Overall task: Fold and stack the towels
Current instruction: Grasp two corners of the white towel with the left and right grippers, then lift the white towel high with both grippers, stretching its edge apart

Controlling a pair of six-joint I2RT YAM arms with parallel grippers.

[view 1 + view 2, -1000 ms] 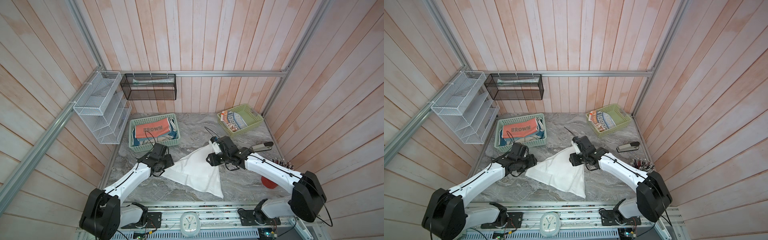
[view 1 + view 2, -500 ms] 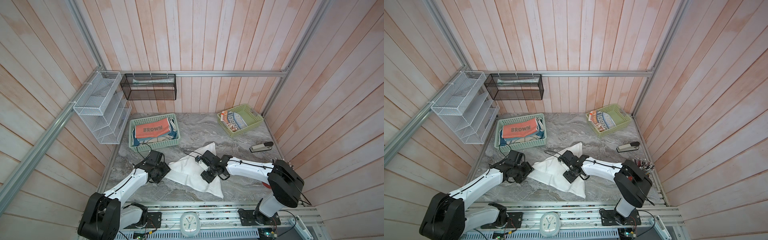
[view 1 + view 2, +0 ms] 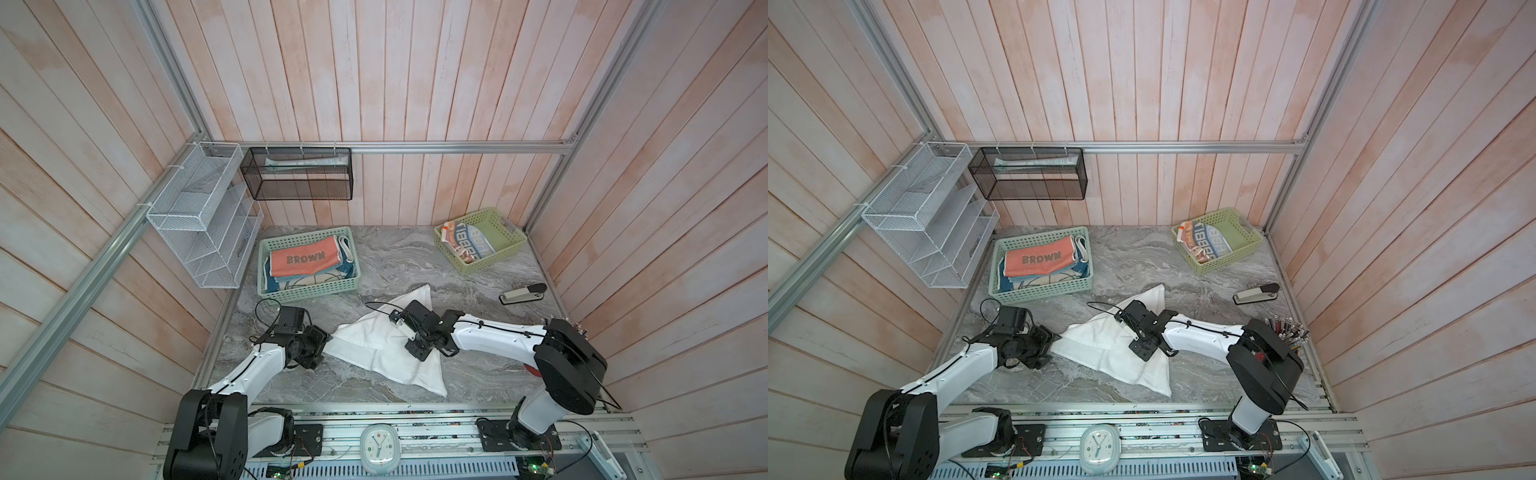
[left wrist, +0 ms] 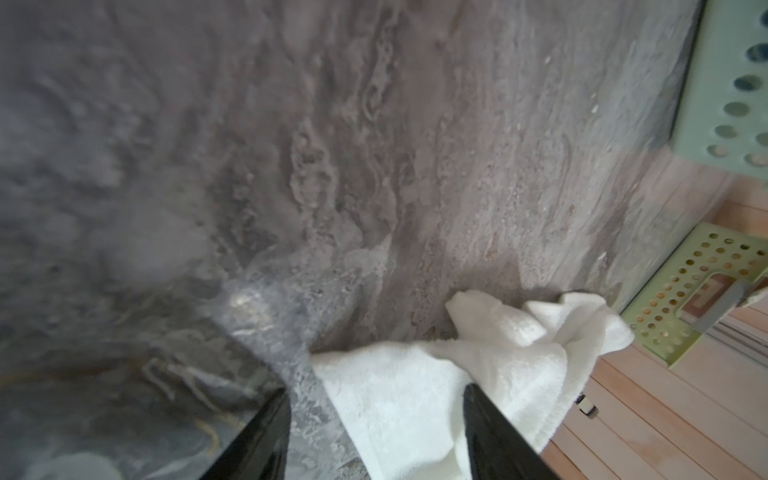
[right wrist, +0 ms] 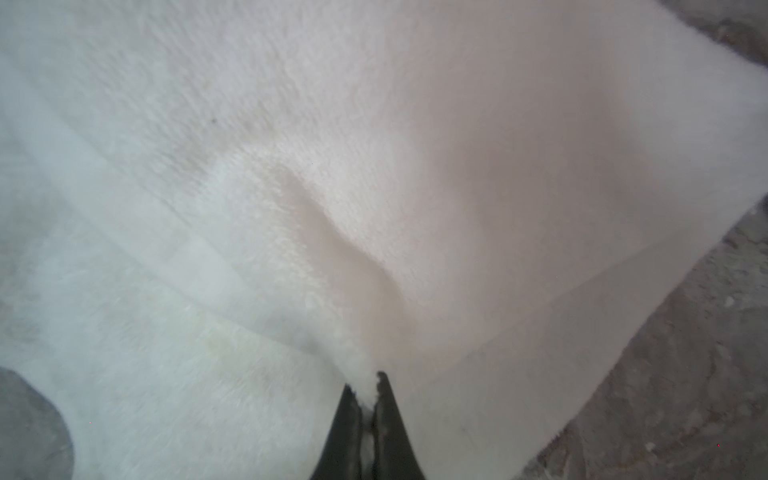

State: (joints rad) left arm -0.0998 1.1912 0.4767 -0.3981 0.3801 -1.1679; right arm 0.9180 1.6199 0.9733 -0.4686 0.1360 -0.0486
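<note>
Marble tabletop. White towel lies rumpled mid-table. Right gripper pinched tight on a fold of it; left gripper spread wide, towel corner between its jaws. Coral BROWN towel sits in teal basket, striped towel in green basket.

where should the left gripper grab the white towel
Its left corner, the point lying flat on the table nearest the left gripper. Come in low from the left: the white towel pokes between the open jaws there, while the right gripper pinches it further right.
</note>
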